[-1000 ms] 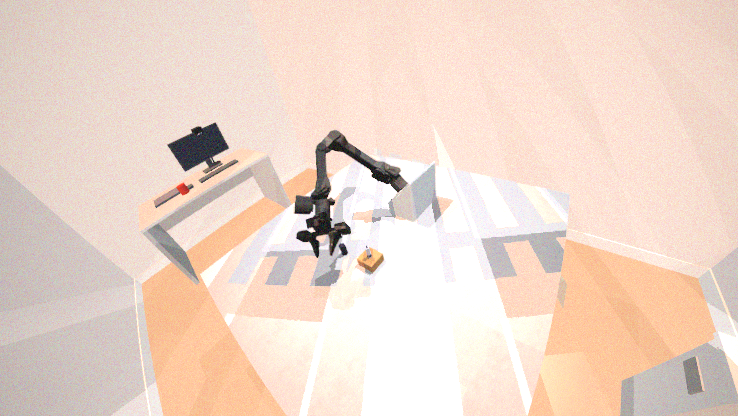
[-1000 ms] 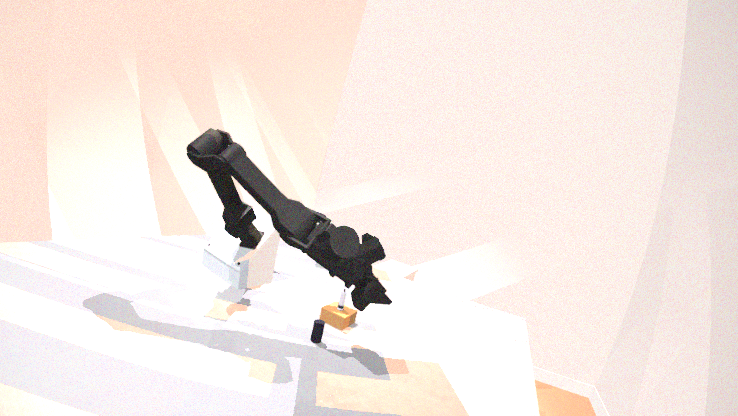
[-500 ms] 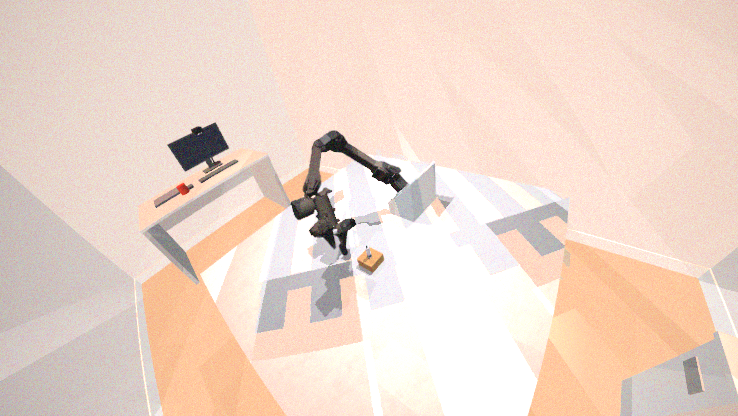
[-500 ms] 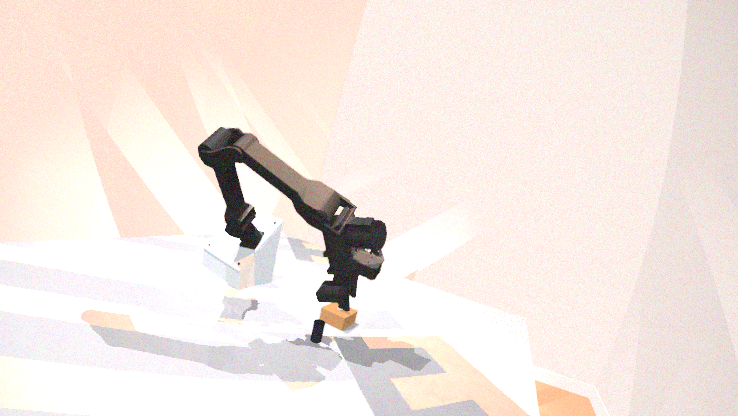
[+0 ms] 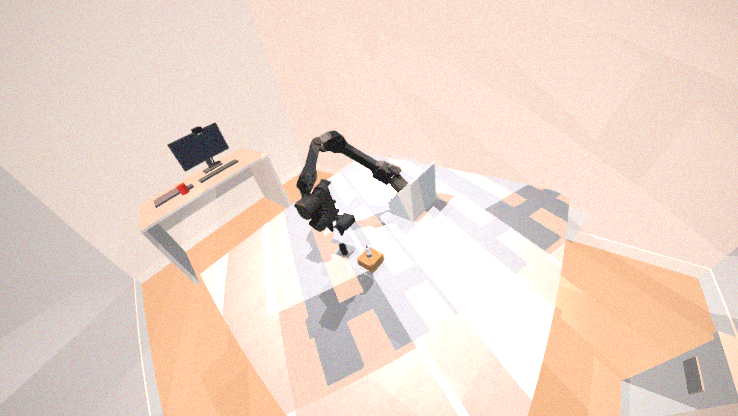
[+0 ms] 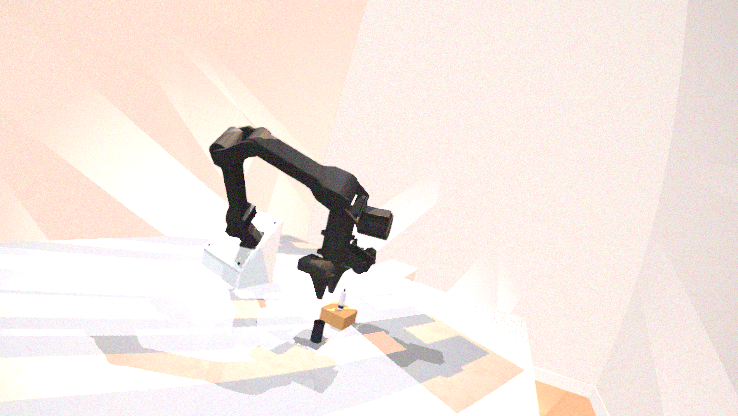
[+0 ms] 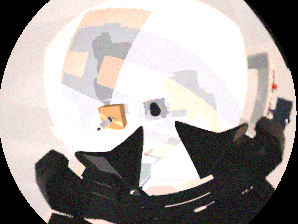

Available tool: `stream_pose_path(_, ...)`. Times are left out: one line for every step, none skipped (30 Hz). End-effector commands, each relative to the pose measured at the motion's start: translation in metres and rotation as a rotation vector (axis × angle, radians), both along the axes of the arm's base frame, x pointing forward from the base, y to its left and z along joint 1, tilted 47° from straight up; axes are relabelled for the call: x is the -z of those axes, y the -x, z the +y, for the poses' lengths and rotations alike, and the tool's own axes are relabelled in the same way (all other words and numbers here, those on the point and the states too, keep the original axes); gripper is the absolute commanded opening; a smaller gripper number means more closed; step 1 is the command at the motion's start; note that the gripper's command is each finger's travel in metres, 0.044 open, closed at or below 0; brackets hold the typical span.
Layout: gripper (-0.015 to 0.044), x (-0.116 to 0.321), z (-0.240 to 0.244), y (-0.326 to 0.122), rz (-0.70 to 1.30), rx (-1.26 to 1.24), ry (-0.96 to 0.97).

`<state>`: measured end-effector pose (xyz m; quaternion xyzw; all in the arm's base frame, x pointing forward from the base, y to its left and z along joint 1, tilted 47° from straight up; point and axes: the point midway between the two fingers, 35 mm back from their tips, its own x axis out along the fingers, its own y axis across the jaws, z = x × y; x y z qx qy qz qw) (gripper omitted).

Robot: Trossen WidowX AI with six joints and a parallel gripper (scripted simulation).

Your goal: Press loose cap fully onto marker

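The black cap (image 5: 343,249) (image 6: 317,331) (image 7: 155,109) stands upright on the table, beside the holder and apart from it. The pale marker (image 5: 368,251) (image 6: 342,299) (image 7: 105,123) stands upright, tip up and uncapped, in the orange-brown holder block (image 5: 371,262) (image 6: 337,317) (image 7: 119,114). My black gripper (image 6: 326,294) (image 7: 159,124) points down above the table, a little above the cap. Its fingers are part-way open with nothing between them. In the wrist view the cap shows just beyond the gap between the fingertips, and the marker lies to the left. The top view hides the fingertips in part.
The arm's pale wedge-shaped base (image 5: 413,198) (image 6: 237,268) stands behind the holder. A separate desk (image 5: 198,201) with a monitor (image 5: 198,146), a keyboard (image 5: 219,171) and a red mug (image 5: 182,189) stands at the left in the top view. Patchy shadows cross the table.
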<state>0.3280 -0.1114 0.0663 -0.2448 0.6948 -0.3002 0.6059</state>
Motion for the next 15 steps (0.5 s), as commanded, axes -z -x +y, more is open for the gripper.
stream_pose_path(0.0232, 0.007, -0.008, 0.002, 0.005, 0.006, 0.015)
stream_pose_path(0.0232, 0.016, -0.017, 0.004, 0.005, 0.006, 0.015)
stream_pose_path(0.0232, 0.021, -0.023, 0.005, 0.005, 0.006, 0.016)
stream_pose_path(0.0232, 0.023, -0.025, 0.006, 0.005, 0.006, 0.017)
stream_pose_path(0.0232, 0.023, -0.025, 0.006, 0.005, 0.006, 0.017)
stream_pose_path(0.0232, 0.023, -0.025, 0.006, 0.005, 0.006, 0.017)
stream_pose_path(0.0232, 0.023, -0.025, 0.006, 0.005, 0.006, 0.017)
stream_pose_path(0.0232, 0.024, -0.026, 0.006, 0.005, 0.006, 0.017)
stream_pose_path(0.0232, 0.026, -0.029, 0.006, 0.005, 0.006, 0.017)
stream_pose_path(0.0232, 0.03, -0.033, 0.007, 0.005, 0.006, 0.017)
stream_pose_path(0.0232, 0.032, -0.035, 0.007, 0.005, 0.006, 0.017)
stream_pose_path(0.0232, 0.033, -0.036, 0.007, 0.005, 0.006, 0.017)
stream_pose_path(0.0232, 0.033, -0.036, 0.007, 0.005, 0.006, 0.017)
stream_pose_path(0.0232, 0.033, -0.036, 0.007, 0.005, 0.006, 0.017)
stream_pose_path(0.0232, 0.034, -0.037, 0.007, 0.005, 0.006, 0.017)
